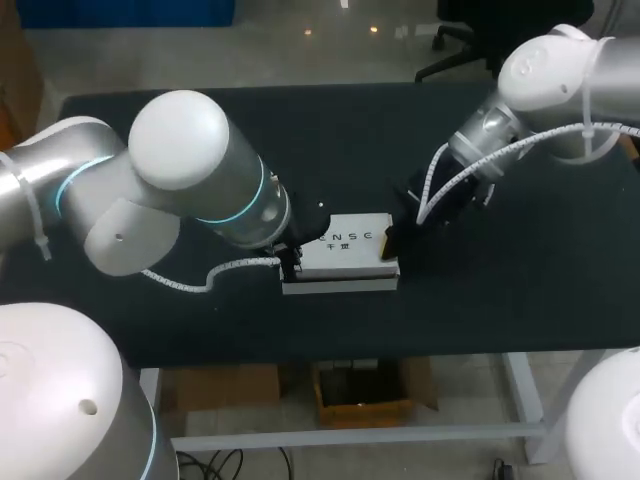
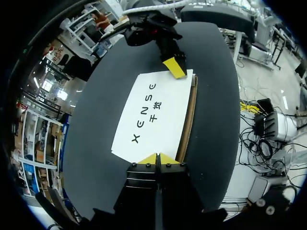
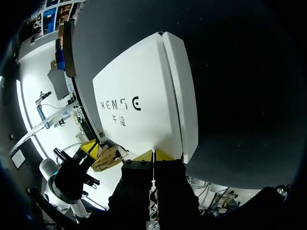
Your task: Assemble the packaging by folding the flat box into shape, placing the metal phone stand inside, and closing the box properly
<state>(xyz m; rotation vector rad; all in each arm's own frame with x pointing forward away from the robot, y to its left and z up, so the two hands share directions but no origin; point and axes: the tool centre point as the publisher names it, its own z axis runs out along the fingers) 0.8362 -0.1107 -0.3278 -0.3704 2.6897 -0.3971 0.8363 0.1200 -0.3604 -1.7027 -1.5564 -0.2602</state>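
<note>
White box (image 1: 345,243) (black lettering, brown inner edge); black table (image 1: 500,300); fingers (image 2: 149,159) yellow-tipped.

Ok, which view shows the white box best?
The left wrist view: the white box lies almost whole, showing its top and brown inner edge. The head view shows it small; the right wrist view, only its top and one side.

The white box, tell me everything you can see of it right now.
The white box is a flat, rectangular carton that looks like cardboard, with dark print on its top panel. It lies flat near the middle of the black table. Along one long side a brown inner edge shows beside the top panel, so the lid seems not fully seated. The left gripper and the right gripper, each with its yellow tips together, sit at opposite short ends of the box.
</note>
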